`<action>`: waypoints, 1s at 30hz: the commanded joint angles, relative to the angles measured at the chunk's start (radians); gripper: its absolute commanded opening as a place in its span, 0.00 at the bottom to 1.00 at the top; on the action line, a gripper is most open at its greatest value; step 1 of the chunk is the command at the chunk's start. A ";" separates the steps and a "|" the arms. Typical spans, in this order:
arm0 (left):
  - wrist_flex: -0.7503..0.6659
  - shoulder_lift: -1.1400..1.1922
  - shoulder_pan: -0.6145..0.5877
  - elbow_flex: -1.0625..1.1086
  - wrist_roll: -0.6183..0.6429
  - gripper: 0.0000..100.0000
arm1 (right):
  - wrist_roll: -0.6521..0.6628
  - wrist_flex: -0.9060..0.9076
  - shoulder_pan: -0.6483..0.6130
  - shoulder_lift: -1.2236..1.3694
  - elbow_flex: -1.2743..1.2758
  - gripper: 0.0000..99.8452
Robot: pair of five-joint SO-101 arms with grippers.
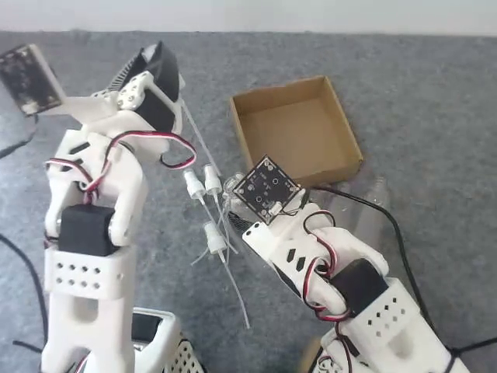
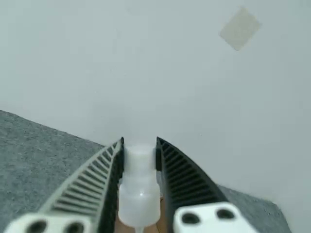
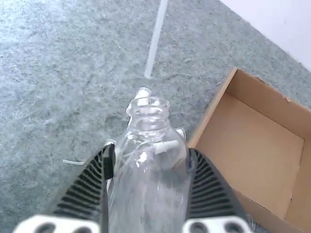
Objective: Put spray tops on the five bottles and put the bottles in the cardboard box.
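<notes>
- High view: the grey counter (image 1: 435, 93) was seen to carry the open cardboard box (image 1: 299, 136). No bottle had yet been placed in it, so the task was judged to be at an early stage.
- The left arm was held high above the counter and the right arm low, near the box's front corner.
- A clear bottle (image 3: 150, 165) was clamped in the right pincer (image 3: 148, 153), just beside the box, with its open neck (image 3: 149, 108) left free beyond the fingertips. A second bottle (image 1: 371, 203) lay on the counter near the box.
- A spray top (image 2: 140, 184) was gripped tightly in the left pincer (image 2: 140, 143), up off the counter.
- Three loose spray tops (image 1: 212, 180) lay between the arms, their tubes trailing.
- The dip tube (image 1: 194, 128) of the held top hung down toward the bottle.
- Capping was judged to be the step in hand.
  - The tube's tip would best be guided into the neck first.
  - The bottle should be kept steady and the neck turned up toward the top.
  - The thin tube was expected to flex, so a slow, straight descent was advised before the top was seated.
</notes>
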 commanded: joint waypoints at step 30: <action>0.167 -0.031 0.153 0.229 -0.058 0.01 | -0.014 -0.038 -0.004 -0.033 0.003 0.01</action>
